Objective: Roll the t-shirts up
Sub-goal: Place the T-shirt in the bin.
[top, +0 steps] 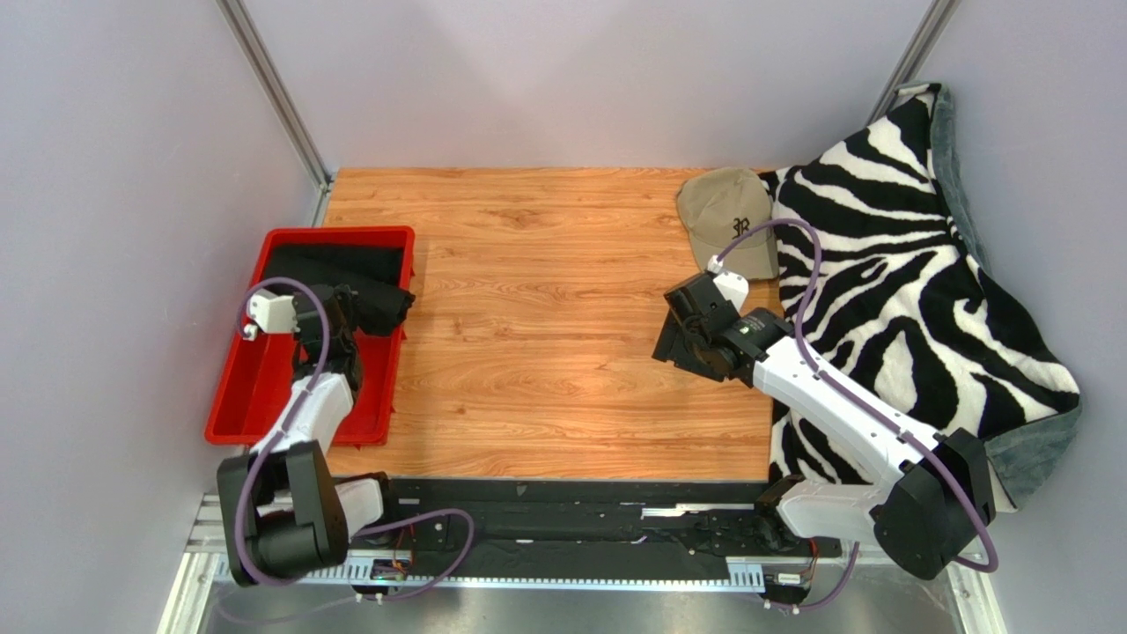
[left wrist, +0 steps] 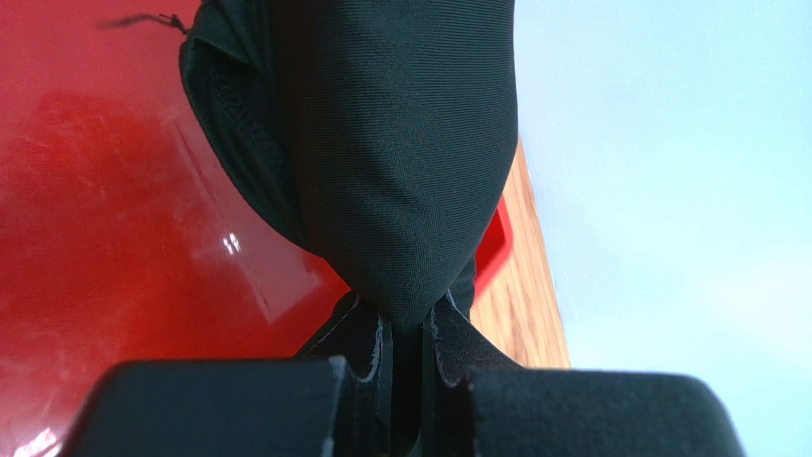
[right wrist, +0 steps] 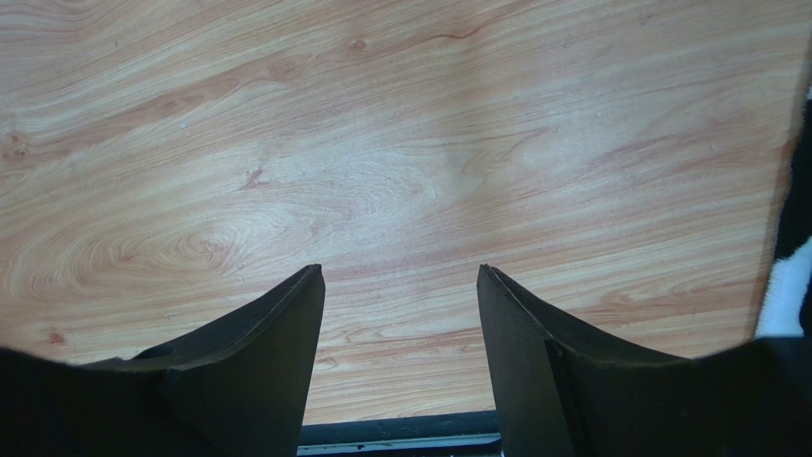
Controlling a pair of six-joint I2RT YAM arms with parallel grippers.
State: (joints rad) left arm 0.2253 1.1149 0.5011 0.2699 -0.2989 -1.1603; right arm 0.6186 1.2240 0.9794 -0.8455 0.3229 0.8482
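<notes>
Black cloth sits between the jaws of the left gripper, which are pressed together on a fold of the black t-shirt. The shirt is bunched in the far part of the red bin, at the table's left edge. The right gripper is spread wide, holding nothing, over the wooden table. Just right of it lies a zebra-striped blanket, and a tan cap sits farther back.

One camera looks down from above the near edge over the whole light-brown wood-grain table. The left wrist camera sits close over the red plastic tray at the table's left edge. The right wrist camera faces bare boards close up.
</notes>
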